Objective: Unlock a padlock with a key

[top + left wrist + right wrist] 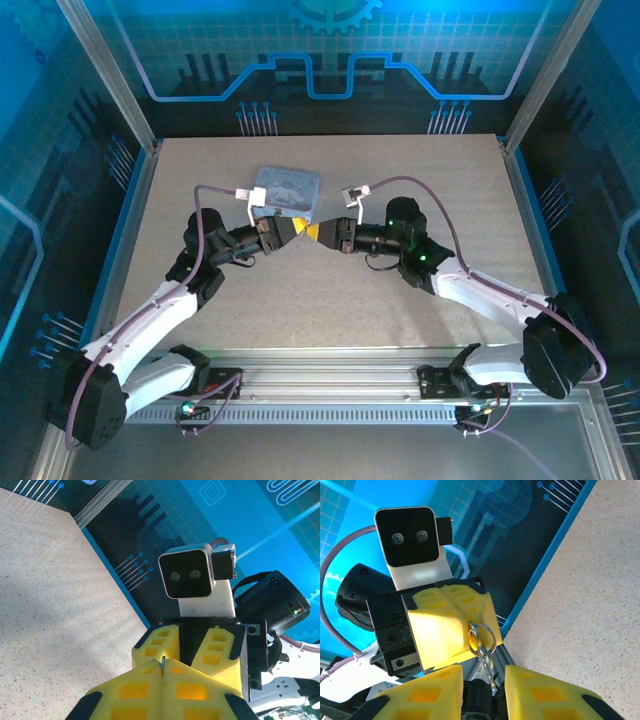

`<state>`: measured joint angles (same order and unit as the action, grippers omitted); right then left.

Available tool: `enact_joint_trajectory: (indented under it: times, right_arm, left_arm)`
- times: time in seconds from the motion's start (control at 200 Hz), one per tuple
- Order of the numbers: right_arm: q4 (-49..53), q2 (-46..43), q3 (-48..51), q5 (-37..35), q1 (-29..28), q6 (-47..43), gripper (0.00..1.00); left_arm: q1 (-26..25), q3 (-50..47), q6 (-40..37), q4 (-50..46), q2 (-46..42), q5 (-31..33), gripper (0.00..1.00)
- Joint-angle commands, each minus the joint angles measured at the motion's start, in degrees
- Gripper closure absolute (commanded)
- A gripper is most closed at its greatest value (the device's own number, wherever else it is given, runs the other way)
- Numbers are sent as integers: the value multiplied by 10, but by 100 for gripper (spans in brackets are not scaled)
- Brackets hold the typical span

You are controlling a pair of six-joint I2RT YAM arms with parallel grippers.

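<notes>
Nearest me, the left gripper was pressed together on the key, its ring dangling, just in front of the tin. Tip to tip with it, the right gripper stood partly spread; holding something or not, I couldn't tell. Inserting and turning the key looked not yet done.
</notes>
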<state>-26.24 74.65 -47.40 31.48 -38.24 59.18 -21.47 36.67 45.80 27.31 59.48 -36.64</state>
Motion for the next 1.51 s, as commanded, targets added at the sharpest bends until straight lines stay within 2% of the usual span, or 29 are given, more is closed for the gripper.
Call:
enact_joint_trajectory:
  times: [0.0,0.07,0.28,0.41,0.695,0.845,0.87,0.9,0.96,1.005,1.06,1.23,1.501]
  right_arm:
    - [-25,8,-22,0,-8,3,73]
    - [-26,11,-26,1,-8,2,76]
    - [-26,11,-27,3,-6,-8,93]
    - [1,6,-27,2,-3,-31,100]
    - [133,-16,-61,3,5,-127,100]
    - [122,-18,-56,12,12,-125,100]
    - [117,-18,-54,12,13,-122,100]
    - [112,-18,-52,11,13,-119,100]
    - [98,-17,-49,9,14,-111,100]
    - [88,-17,-47,7,15,-106,100]
    - [83,-15,-46,7,16,-101,100]
    - [75,-15,-43,5,18,-92,100]
    - [67,-12,-39,8,19,-81,100]
  left_arm:
    - [4,-5,11,6,-6,-3,100]
    - [3,-5,13,5,-6,-5,100]
    - [3,-5,10,0,-6,-9,100]
    - [4,-5,4,-9,-6,-11,100]
    - [13,6,-29,-55,-7,-21,100]
    - [17,11,-43,-65,-5,-40,100]
    - [17,13,-46,-68,-5,-45,93]
    - [17,15,-50,-71,-5,-49,79]
    - [17,17,-58,-81,-9,-52,62]
    - [17,18,-67,-93,-13,-49,55]
    - [17,15,-75,-103,-19,-45,51]
    - [18,-3,-76,-92,-21,-49,51]
    - [18,-5,-59,-42,0,-85,63]
